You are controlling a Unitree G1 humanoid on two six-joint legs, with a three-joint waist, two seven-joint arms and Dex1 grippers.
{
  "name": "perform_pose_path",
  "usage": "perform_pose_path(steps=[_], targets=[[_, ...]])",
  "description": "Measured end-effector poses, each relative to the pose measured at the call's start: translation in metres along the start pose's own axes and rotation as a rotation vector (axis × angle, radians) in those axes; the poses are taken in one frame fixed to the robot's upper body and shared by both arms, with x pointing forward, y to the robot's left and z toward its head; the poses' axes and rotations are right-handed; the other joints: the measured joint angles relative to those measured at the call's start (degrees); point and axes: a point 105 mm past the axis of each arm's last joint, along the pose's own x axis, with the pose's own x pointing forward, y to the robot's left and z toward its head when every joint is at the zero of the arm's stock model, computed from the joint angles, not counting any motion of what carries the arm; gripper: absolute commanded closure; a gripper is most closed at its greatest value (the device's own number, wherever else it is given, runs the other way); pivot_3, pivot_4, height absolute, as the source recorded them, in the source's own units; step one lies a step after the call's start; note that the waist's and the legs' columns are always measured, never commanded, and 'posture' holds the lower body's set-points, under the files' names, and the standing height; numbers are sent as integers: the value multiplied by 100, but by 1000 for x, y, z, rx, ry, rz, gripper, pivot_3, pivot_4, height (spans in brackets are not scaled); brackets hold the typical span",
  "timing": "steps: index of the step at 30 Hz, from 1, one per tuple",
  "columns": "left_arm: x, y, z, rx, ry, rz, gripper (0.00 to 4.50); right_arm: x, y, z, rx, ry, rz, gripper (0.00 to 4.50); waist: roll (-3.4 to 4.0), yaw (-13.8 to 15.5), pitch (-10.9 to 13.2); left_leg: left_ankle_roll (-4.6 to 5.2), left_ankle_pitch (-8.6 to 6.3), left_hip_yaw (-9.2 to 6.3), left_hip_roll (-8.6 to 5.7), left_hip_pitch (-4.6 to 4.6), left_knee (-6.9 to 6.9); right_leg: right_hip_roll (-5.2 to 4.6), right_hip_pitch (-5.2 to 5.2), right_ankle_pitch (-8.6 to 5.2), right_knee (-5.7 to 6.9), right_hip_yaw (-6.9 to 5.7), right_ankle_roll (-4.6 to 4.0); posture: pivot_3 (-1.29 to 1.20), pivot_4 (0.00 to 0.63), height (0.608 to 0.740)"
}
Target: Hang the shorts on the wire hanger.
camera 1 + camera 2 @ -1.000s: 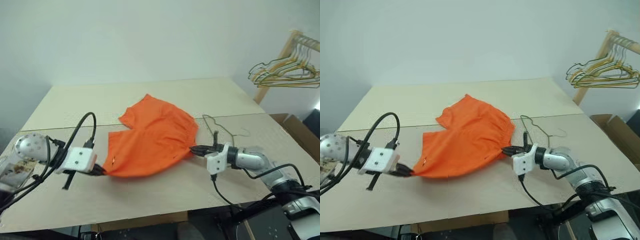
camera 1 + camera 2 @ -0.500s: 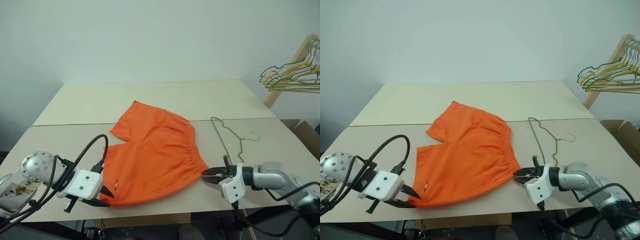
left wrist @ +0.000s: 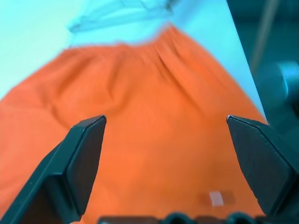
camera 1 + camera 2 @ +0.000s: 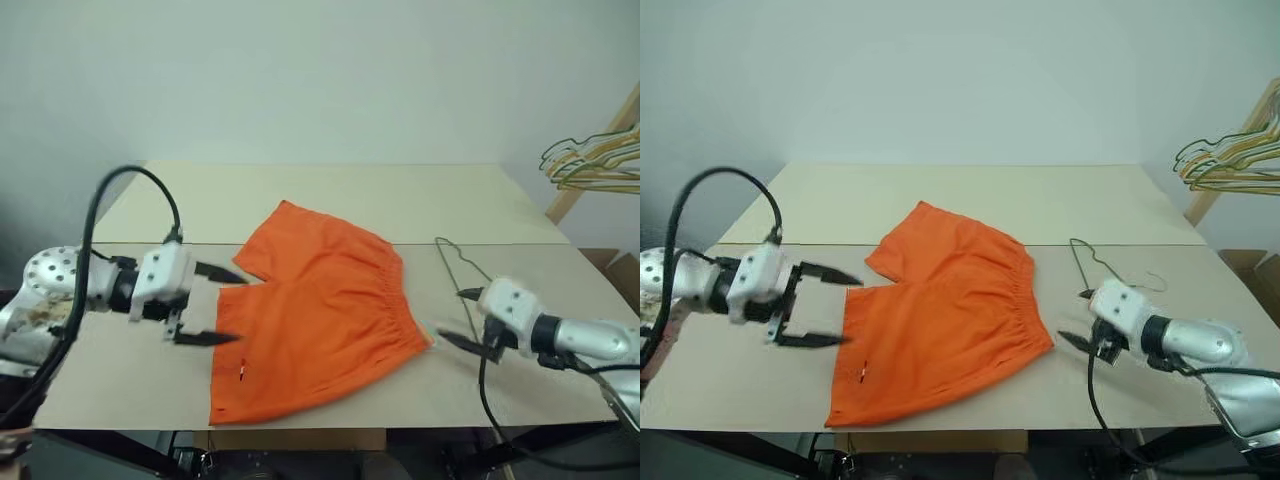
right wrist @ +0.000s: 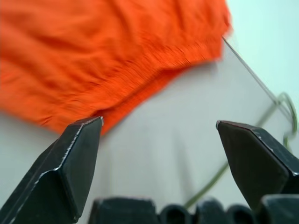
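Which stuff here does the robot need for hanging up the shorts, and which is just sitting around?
Needed:
- shorts
- wire hanger

Just there:
- bunch of hangers
- wooden rack
- table

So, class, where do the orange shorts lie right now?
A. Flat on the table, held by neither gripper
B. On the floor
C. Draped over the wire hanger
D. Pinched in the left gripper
A: the shorts lie flat on the table, with the left gripper and right gripper open beside them.
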Motion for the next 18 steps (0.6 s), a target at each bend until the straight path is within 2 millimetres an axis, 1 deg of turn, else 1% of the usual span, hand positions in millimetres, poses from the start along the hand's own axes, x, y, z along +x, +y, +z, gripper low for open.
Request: perform_pose_path(steps=[1, 3, 5, 8, 11, 14, 18], targets=[[3, 0, 4, -17, -23, -6, 9, 4, -3, -2, 69, 27, -26, 0, 0, -20, 0, -1, 0, 2, -1, -6, 0, 2, -9, 0, 1, 6, 0, -169, 0, 740], [8, -2, 9, -24, -43, -16, 9, 9, -10, -4, 147, 76, -79, 0, 0, -31, 0, -4, 2, 7, -6, -15, 0, 2, -27, 0, 4, 15, 0, -169, 0, 740], [13, -3, 12, -41, -66, -16, 9, 14, -27, -12, 257, 171, -183, 0, 1, -29, 0, -6, 4, 9, -8, -16, 0, 4, -28, 0, 4, 17, 0, -169, 0, 740], [16, -5, 14, -58, -81, -21, 9, 17, -39, -30, 356, 282, -295, 0, 0, -19, 0, -7, 4, 9, -9, -24, 0, 7, -36, 0, 3, 17, -1, -167, 0, 740], [16, -4, 14, -68, -80, -15, 9, 19, -41, -45, 409, 361, -357, 0, 3, -12, 2, -9, 6, 9, -12, -37, 0, 7, -47, 0, 2, 19, 0, -161, 0, 740], [16, -5, 13, -71, -81, -14, 9, 22, -45, -56, 460, 417, -423, 0, 2, -26, 1, -9, 6, 13, -12, -38, 2, 8, -48, 1, 3, 23, 2, -157, 0, 740], [15, -7, 12, -73, -81, -11, 9, 19, -54, -62, 563, 416, -493, 0, 3, -28, 1, -9, 6, 13, -11, -37, 0, 11, -48, 1, 3, 24, 2, -149, 0, 740]])
